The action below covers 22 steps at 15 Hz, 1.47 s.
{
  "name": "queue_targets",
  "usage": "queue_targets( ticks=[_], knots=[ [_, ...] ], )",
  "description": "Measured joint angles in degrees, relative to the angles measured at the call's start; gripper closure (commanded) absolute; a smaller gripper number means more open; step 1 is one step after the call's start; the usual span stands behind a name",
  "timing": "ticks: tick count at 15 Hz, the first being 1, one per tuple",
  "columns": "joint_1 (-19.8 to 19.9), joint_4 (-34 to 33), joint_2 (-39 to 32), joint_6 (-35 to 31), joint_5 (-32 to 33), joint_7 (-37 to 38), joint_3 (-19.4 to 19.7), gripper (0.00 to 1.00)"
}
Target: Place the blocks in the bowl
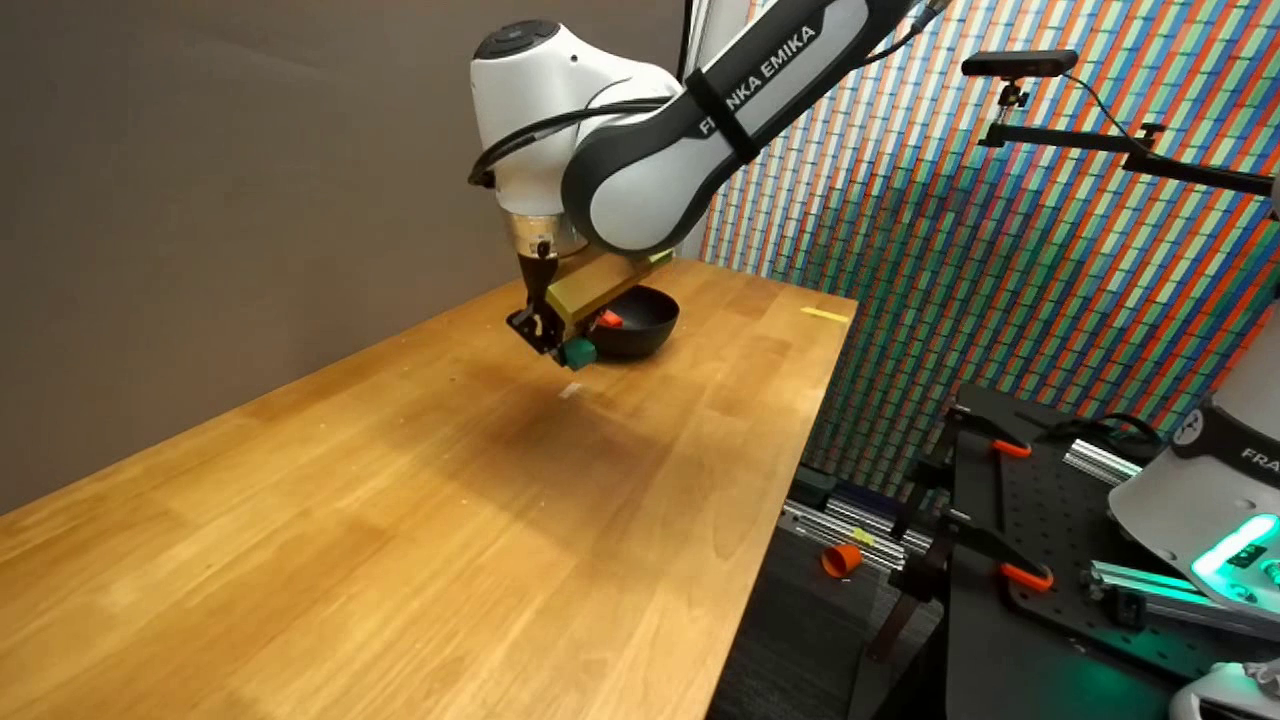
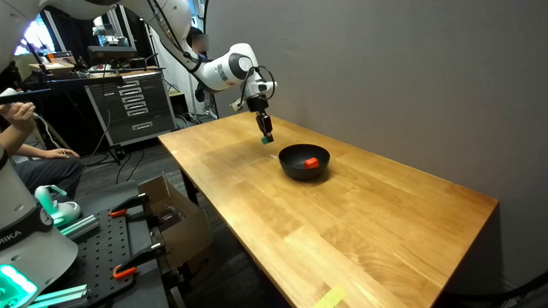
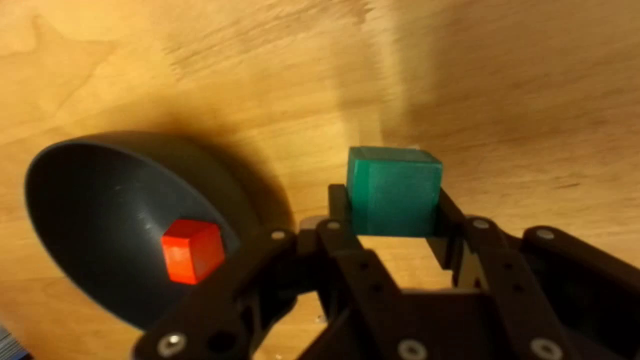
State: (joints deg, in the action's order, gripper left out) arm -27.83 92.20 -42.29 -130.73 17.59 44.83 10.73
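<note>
Wrist view: the end effector point(image 3: 393, 209), clamped on the green block point(image 3: 396, 195), hung beside the black bowl point(image 3: 100, 215), which sat between the long edges of the table point(image 2: 376, 231) with the red block point(image 3: 192, 251) inside; releasing early or clipping the bowl risked dropping the green block outside.

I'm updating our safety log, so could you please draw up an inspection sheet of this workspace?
Surface: wooden table with a yellow tape strip near its edge.
Job's things: red block inside the black bowl; green block off the table, not yet in the bowl.
Clutter: orange cup-like item on the floor; open cardboard box near the table.
Gripper: pinching the green block by two opposite sides, above the table and beside the bowl.
Cables: black cable running along the arm, well above the table.
Surroundings: grey wall, multicoloured backdrop, drawer cabinet and a partly visible person.
</note>
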Motion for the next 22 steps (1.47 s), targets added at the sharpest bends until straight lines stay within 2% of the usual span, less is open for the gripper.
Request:
queue_targets(
  ticks=[7, 10, 11, 12, 13, 15, 17, 19, 22],
  knots=[
    [0.84, -0.28, 3.29, 3.57, 13.13, 5.61, 3.79, 0.85],
    [2.4, -0.41, 3.44, 4.52, 18.21, 7.28, 4.4, 0.85],
    [3.21, -0.4, 3.41, 4.66, 19.46, 7.47, 4.39, 0.35],
    [4.16, -0.38, 3.39, 4.68, 20.19, 7.49, 4.28, 0.34],
    [5.18, -0.35, 3.37, 4.68, 20.42, 7.49, 4.06, 0.29],
    [7.11, -0.2, 3.34, 4.68, 20.44, 7.38, 3.37, 0.13],
    [9.46, 0.13, 3.43, 4.52, 19.35, 5.21, 0.89, 0.0],
    [11.58, 1.21, 3.86, 4.44, 16.71, 0.84, -2.84, 0.0],
    [12.34, 5.7, 6.99, 4.35, 12.1, -5.4, -6.91, 0.0]
  ],
)
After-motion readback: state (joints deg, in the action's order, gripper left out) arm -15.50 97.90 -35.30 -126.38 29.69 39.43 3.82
